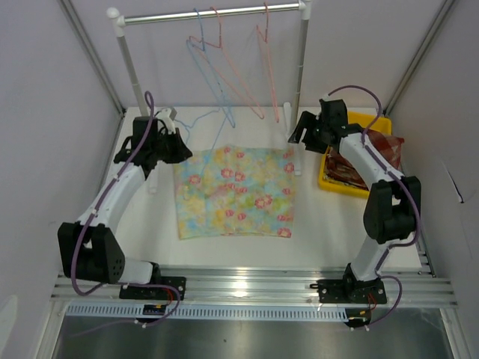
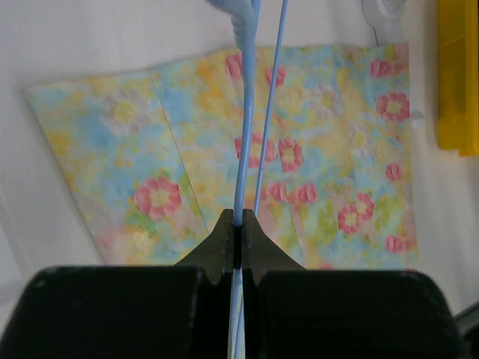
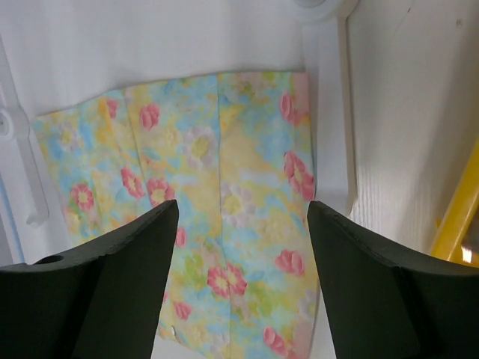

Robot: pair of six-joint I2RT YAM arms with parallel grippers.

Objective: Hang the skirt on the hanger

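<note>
Two grippers, one skirt, one hanger in hand.

Skirt (image 1: 233,192): floral; spread flat at the centre of the table (image 1: 322,224); no corner lifted; no hanger on or under it.

Left gripper (image 2: 238,228): at the skirt's 10 o'clock corner in the top view; clamped tight on the thin wire of the blue hanger (image 2: 246,149); wire runs off toward 12 o'clock; hook end is off the rail (image 1: 209,15).

Right gripper (image 3: 243,247): at the skirt's 2 o'clock corner, near the rack's right post (image 1: 301,67); fingers spread wide with nothing between them; skirt's far edge and corner directly below in the right wrist view.

Pink hangers (image 1: 258,52): on the rail at 12 o'clock; untouched.

Yellow tray (image 1: 378,120): at 3 o'clock of the skirt; holds a dark red garment (image 1: 383,149).

Step in hand, by judgement: hanger secured; skirt not yet picked up.

Next move, by judgement: calls for lowering the right gripper onto the skirt's edge at 2 o'clock; a clean pinch of the fabric layers; then hanger and lifted edge brought together; likely trouble is limp cloth slipping and thin wire swinging.
</note>
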